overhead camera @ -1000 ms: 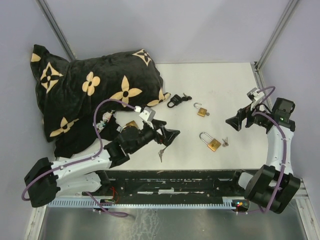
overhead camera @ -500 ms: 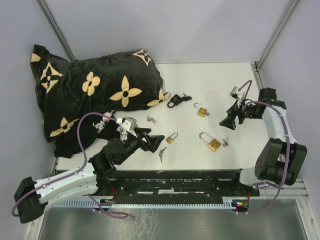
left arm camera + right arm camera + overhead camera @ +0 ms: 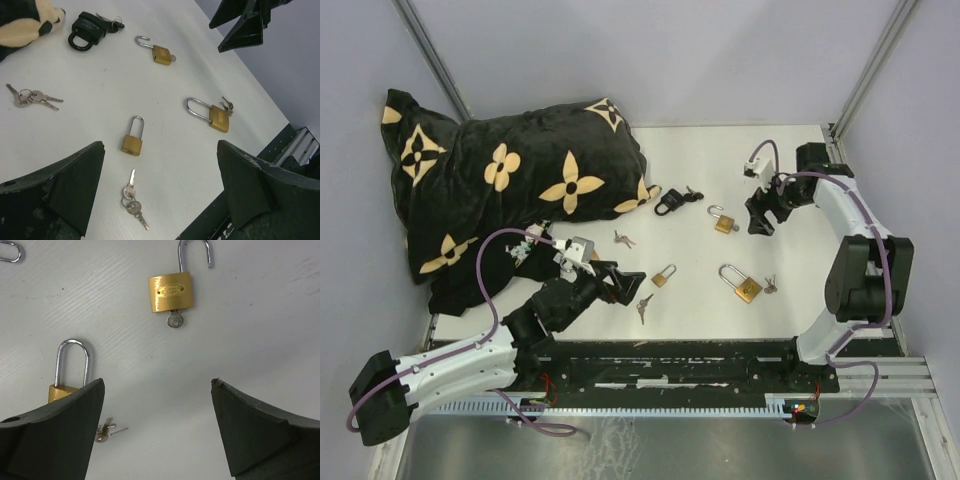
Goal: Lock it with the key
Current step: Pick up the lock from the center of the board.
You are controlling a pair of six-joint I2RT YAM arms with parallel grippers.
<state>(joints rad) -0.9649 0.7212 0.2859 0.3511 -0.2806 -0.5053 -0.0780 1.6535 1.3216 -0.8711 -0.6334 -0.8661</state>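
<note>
The left arm is laid low from its base at the near edge of the worktop [image 3: 700, 160] and slanted toward the worktop's middle; the left hand [image 3: 628, 285] is held with its jaws spread wide, nothing between them. The right arm is bent over the worktop's far right part, where the right hand [image 3: 758, 222] is pointed downward, its jaws likewise set wide apart and empty.
</note>
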